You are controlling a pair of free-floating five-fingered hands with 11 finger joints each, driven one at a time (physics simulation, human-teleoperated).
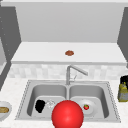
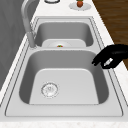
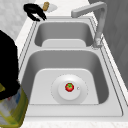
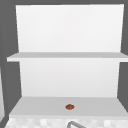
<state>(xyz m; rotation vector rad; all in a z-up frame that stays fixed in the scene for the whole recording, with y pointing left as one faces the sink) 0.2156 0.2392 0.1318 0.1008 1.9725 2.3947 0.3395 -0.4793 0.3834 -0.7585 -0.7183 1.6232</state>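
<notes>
Well, the left hand hangs above the left bowl of the sink, at its front edge. Its fingers are curled down toward the thumb like a claw, and they pinch nothing. The drain is the nearest thing, just beside the hand at its 3 o'clock in the front view. Further toward 3 o'clock, in the right bowl, a plate holds a small red fruit. A big red ball sits at 6 o'clock of the tap. I think the hand could bump the sink edge, because it is so near.
</notes>
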